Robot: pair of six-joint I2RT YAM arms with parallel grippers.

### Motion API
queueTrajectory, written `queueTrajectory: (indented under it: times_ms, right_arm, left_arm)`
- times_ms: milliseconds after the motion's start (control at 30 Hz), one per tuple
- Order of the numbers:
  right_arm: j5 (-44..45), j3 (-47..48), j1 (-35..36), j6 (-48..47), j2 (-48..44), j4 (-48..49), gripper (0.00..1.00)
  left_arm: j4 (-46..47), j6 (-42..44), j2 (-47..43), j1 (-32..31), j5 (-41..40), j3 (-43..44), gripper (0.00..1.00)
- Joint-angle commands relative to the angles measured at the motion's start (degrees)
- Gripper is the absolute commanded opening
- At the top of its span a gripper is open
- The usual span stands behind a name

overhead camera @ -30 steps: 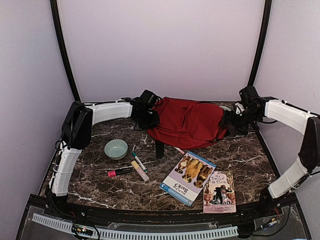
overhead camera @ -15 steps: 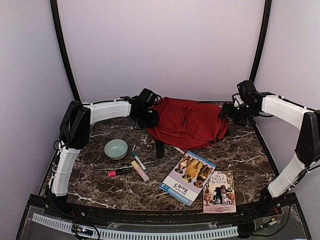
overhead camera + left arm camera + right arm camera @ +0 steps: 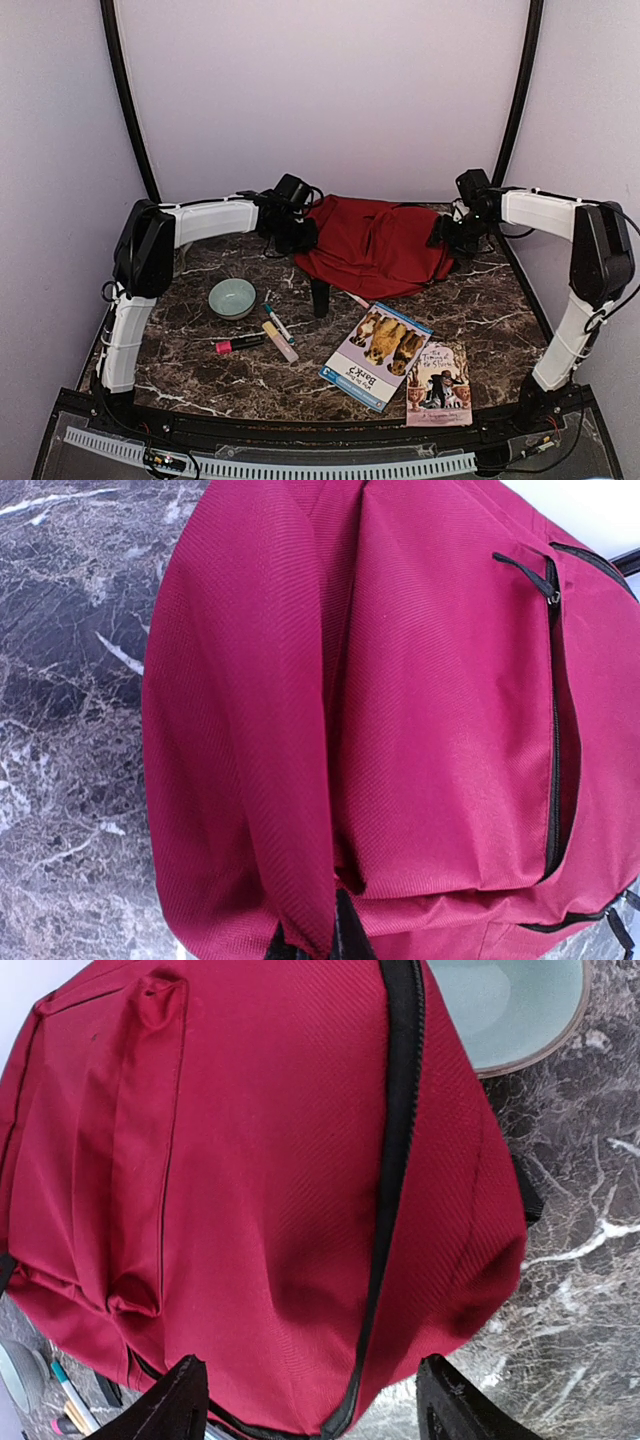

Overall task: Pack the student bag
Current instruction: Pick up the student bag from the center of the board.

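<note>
You're bracing the student bag (image 3: 375, 245) for opening: left tool (image 3: 318, 945) pinches its fabric, right tool (image 3: 315, 1405) spread astride its end, so close it next

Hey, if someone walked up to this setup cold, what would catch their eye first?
The dark-red student bag lies at the back of the marble table with an arm at each end. The left gripper pinches a fold of its fabric, and the right gripper stands open at the other end. Next come two picture books near the front right, then a pale green bowl and some markers on the left.
</note>
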Motion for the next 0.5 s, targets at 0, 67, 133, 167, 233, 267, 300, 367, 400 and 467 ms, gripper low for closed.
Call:
queueTrajectory:
  times_ms: [0,67,133,167,233,267,300,367,400,467]
  right_arm:
    - [0.4,2.1,0.7,0.7,2.5,0.5,0.68]
    - [0.5,2.2,0.7,0.6,3.3,0.6,0.58]
    - [0.2,2.3,0.7,0.7,4.3,0.7,0.45]
    - [-0.1,2.4,0.7,0.7,4.8,0.8,0.4]
    - [-0.9,2.4,0.8,0.6,5.6,0.9,0.26]
    - [-1.2,2.6,0.8,0.4,6.0,0.8,0.2]
    - [-1.4,3.0,0.8,0.1,6.3,0.6,0.11]
    - [-1.9,4.1,0.8,-0.6,6.5,-0.1,0.0]
    - [-2.3,4.7,0.9,-0.9,6.4,-0.5,0.0]
    - [-3.5,6.2,0.9,-1.2,5.9,-1.1,0.0]
  left_arm:
    - [2.1,0.9,-4.6,-0.4,4.1,-2.0,0.0]
    - [2.2,0.8,-4.8,-0.4,4.9,-2.6,0.0]
    - [2.5,0.8,-5.2,-0.4,5.4,-3.3,0.0]
    - [2.7,0.8,-5.4,-0.3,5.6,-3.6,0.0]
    - [2.7,0.8,-5.7,-0.4,6.0,-4.0,0.0]
    - [2.7,0.8,-5.8,-0.4,6.2,-4.1,0.0]
    - [2.6,1.0,-6.0,-0.4,6.2,-4.1,0.0]
    - [2.5,1.2,-6.5,-0.4,5.7,-4.4,0.0]
    - [2.3,1.4,-6.7,-0.3,5.5,-4.4,0.0]
    - [1.3,1.4,-7.0,-0.3,4.3,-3.1,0.0]
